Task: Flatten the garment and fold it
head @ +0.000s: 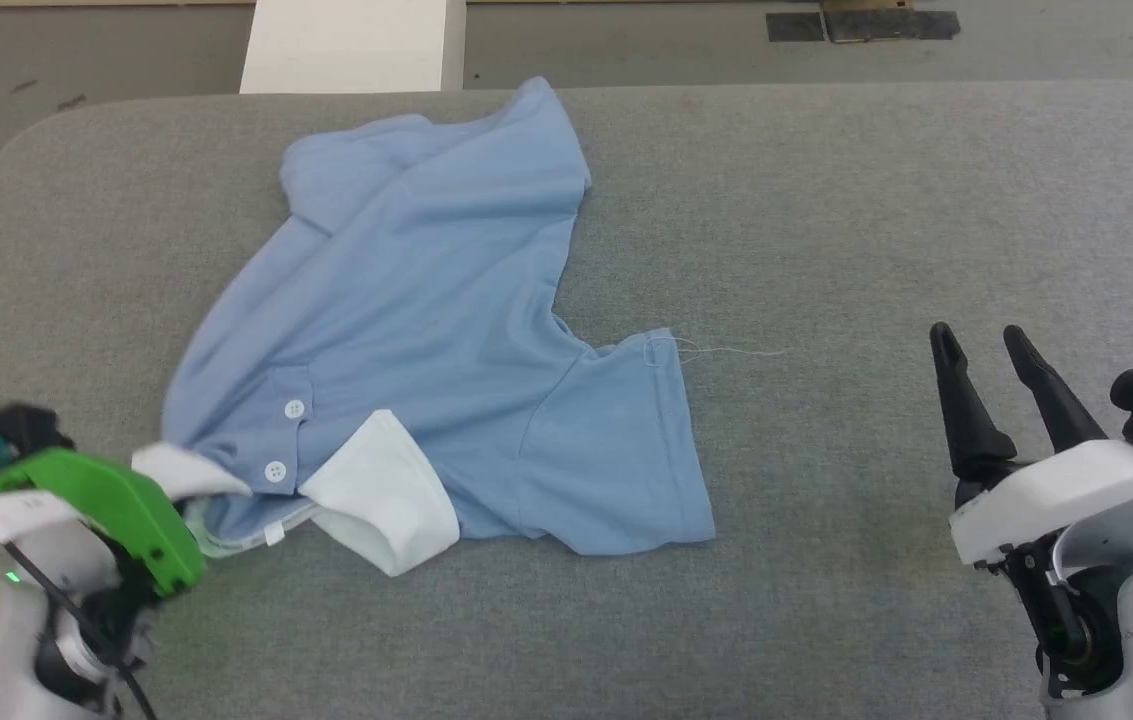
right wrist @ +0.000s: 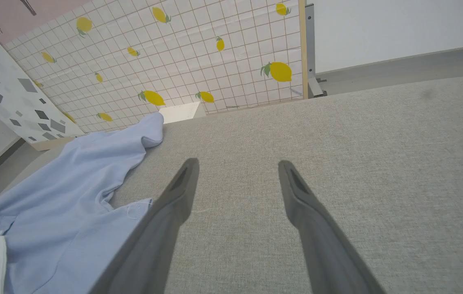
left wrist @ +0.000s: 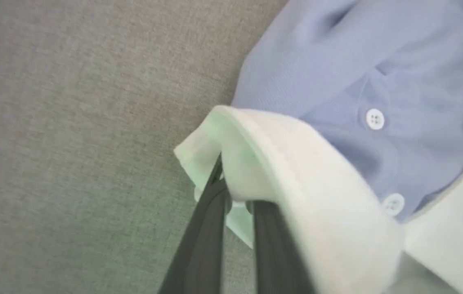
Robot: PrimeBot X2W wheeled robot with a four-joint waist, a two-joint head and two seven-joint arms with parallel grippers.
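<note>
1. Closest in, the left claw [left wrist: 235,192] is almost fully closed, its two dark fingers pinching the edge of the white collar [left wrist: 280,155]. The bite looks shallow, on the collar's tip alone, so any pull should be slow and low over the counter [head: 826,600], or the cloth may slip free.
2. Just beyond that grip sit the placket's two white buttons [head: 294,408], facing up. The light blue polo shirt [head: 426,330] therefore lies front-up. It runs diagonally from its collar at the near left to its hem at the far middle.
3. Likely the step in hand is drawing the collar end outward to take the slack out of the body. Pulling along the shirt's own line, away from the hem, should flatten it better than lifting would.
4. Off to the right, the right claw [head: 978,340] stands wide open and holds nothing. It is over bare counter, well apart from the shirt. It would be best placed on the near sleeve [head: 626,440] or that shoulder, so both sides are tensioned evenly.
5. Further out, the far sleeve [head: 346,170] appears folded over onto the body. It will probably need spreading before any fold is made.
</note>
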